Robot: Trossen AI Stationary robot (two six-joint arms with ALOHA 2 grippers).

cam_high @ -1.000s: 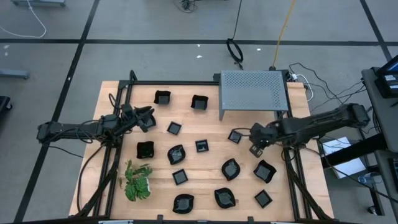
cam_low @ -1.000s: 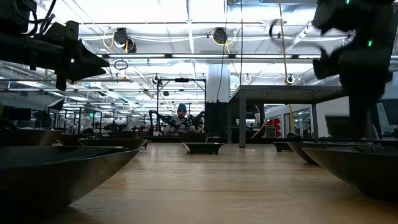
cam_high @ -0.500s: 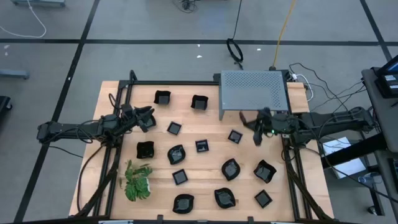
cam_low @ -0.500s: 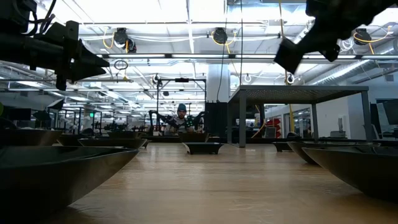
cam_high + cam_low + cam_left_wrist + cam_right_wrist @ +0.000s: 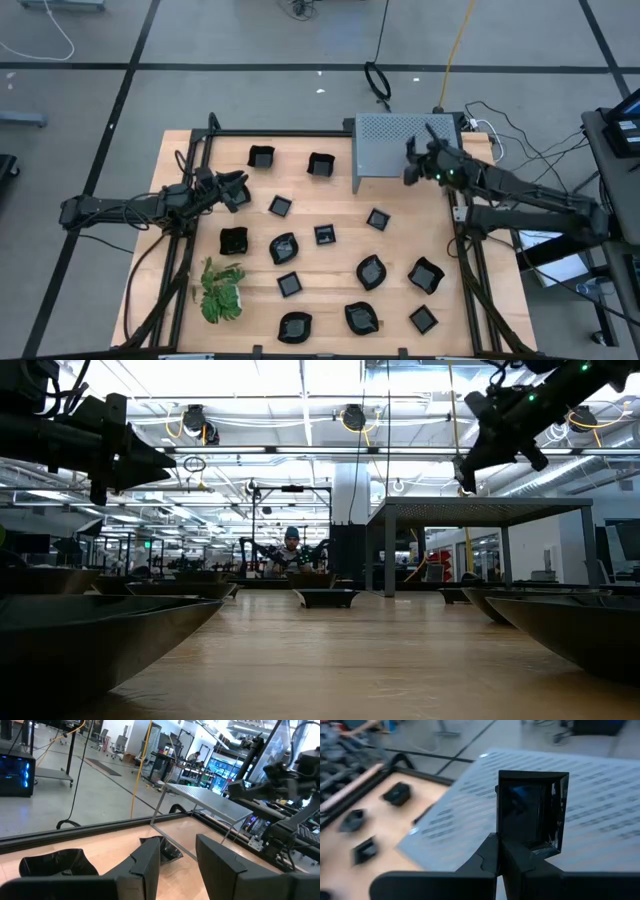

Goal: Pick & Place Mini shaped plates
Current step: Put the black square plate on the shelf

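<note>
Fingers first: left fingers (image 5: 147, 865) parted and empty, hovering at centre left of the high view over the bench (image 5: 330, 195), with a small square plate (image 5: 281, 206) just to their right. Touching nothing.

Across the middle of the high view, fourteen loose plates (image 5: 324, 235) spread flat over the wood, glossy black, some square, some wavy-edged. Green plant (image 5: 220, 290) at lower left.

Further right, right fingers (image 5: 520, 865) pinched tight on the bottom rim of one square plate (image 5: 532, 812). Plate held up on edge just beyond the fingertips, hollow face turned towards the wrist camera, walls shallow, surface shiny enough to mirror the room. No long axis to speak of, being square.

Directly behind and below that plate, the grey perforated box (image 5: 405, 145) at upper centre right of the high view. Seen from bench height, held clear above the box top, not touching it. Left arm (image 5: 150, 207) well apart from the box, so clearly the right arm's job.

Probably a placing step next: tip the plate from upright to flat, lower onto the box top, release. Risk, as a judgement only: thin grip on a slick rim, so possible slip or tilt during the turn.
</note>
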